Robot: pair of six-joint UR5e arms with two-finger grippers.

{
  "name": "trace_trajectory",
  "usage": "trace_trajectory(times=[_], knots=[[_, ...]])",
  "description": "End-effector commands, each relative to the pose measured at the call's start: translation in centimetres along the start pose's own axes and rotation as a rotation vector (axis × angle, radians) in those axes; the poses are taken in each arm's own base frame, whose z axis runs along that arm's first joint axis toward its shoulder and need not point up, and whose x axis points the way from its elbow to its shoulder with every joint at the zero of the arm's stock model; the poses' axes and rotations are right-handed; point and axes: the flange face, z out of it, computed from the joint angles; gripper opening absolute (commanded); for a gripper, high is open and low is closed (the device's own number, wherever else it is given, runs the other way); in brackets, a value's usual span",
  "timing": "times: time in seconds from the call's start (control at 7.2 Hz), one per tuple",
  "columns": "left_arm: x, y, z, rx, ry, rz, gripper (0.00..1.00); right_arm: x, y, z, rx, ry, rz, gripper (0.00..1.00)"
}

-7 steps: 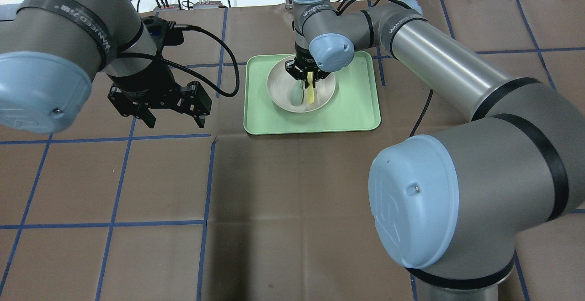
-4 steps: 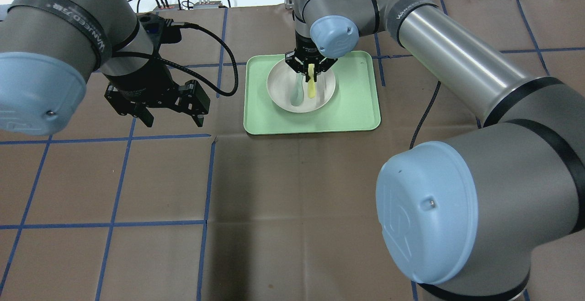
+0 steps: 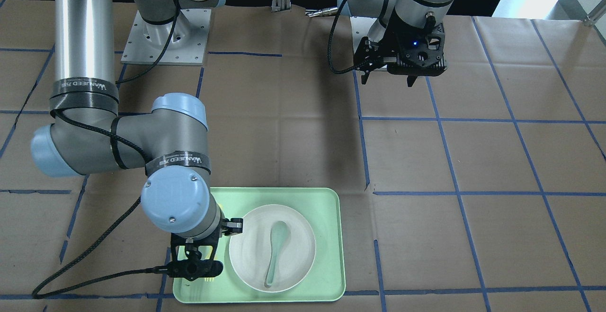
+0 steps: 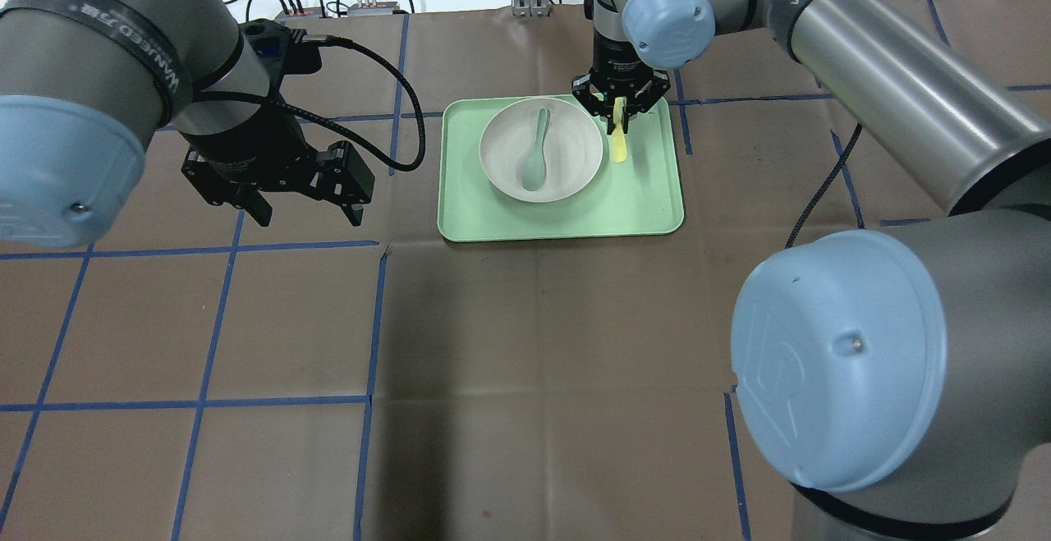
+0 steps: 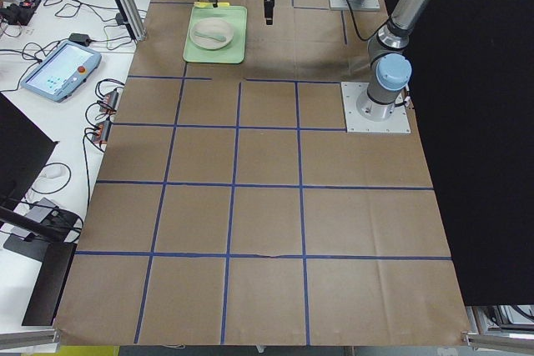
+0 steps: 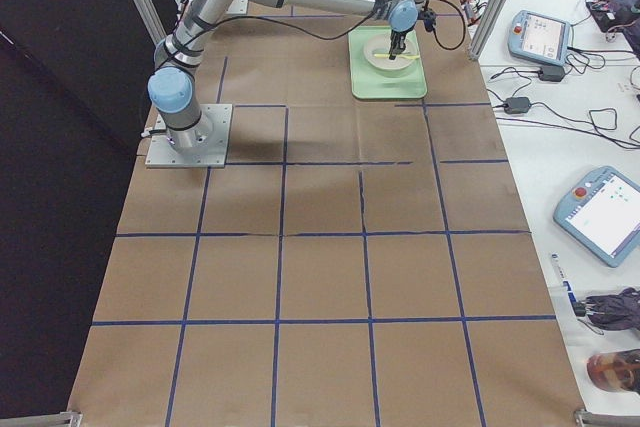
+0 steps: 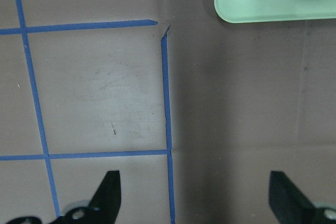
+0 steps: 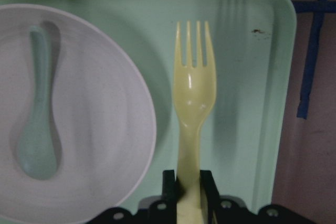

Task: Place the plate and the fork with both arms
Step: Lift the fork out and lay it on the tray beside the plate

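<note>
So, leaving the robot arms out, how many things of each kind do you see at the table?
tray: 1
plate: 1
spoon: 1
fork: 1
Total: 4

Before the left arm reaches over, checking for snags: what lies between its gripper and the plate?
Overhead view: beyond the left gripper, its black cable loop, a blue tape line, then the green tray's left rim before the plate.
</note>
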Motion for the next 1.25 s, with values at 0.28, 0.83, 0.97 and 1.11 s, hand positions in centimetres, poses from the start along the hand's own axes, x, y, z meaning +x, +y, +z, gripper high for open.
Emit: trace_trajectory(times=[0.28,0.83,0.97,1.11], knots=[[-0.1,1.5,-1.7,0.038,0.001,0.001,1.00,3.0,-0.5,7.4,-0.037,-0.016,-0.013,0.02],[-0.1,2.0,-0.7,-0.009,-0.002,0.000,1.00,3.8,-1.1,5.6,0.002,-0.010,-0.001,1.00],[-0.1,2.1,-0.5,-0.014,-0.002,-0.001,1.00,4.2,-0.4,3.2,0.019,-0.010,0.001,1.00],[-0.1,2.1,-0.4,-0.016,0.000,-0.001,1.00,4.5,1.6,-0.4,0.024,-0.009,-0.011,1.00]])
